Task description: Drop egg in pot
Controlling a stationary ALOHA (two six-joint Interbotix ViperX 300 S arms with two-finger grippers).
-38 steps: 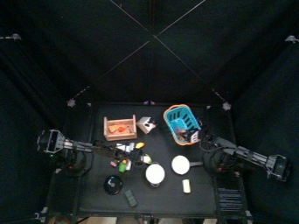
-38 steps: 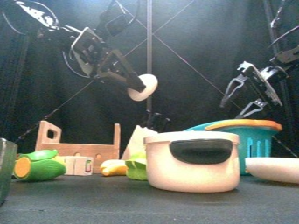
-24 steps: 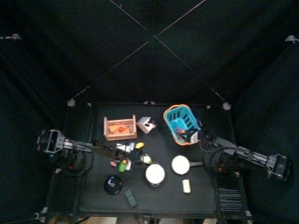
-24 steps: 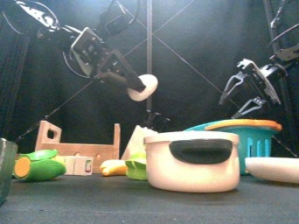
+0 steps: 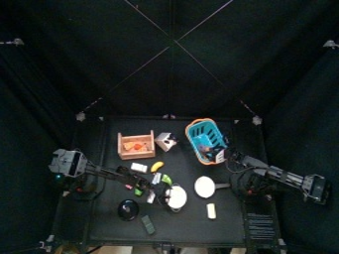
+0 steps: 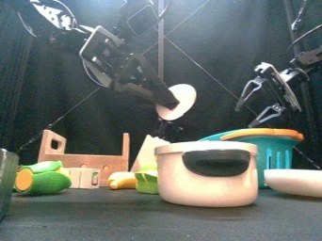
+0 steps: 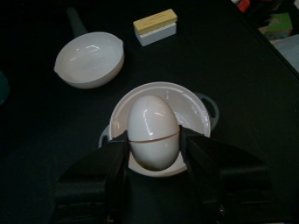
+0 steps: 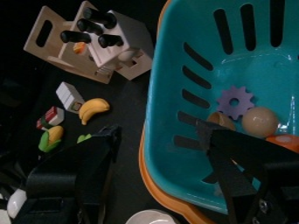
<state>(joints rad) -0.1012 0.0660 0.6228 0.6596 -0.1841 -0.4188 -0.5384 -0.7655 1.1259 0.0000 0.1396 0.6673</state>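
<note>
The black table (image 5: 232,220) is ringed by black curtains; no readable labels can be made out. The egg (image 6: 180,99) is pinched tight in the left gripper (image 6: 170,100), held right above the pot (image 6: 206,172). Over by the teal basket (image 8: 239,105), the right gripper (image 6: 268,92) is spread wide, nothing held.

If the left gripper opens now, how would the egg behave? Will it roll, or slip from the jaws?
The egg looks smooth and rounded, so it could slip easily; the left gripper clamps it around its middle. In the left wrist view it hangs over the pot, so it would probably fall inside. On the bare table it would likely roll.
</note>
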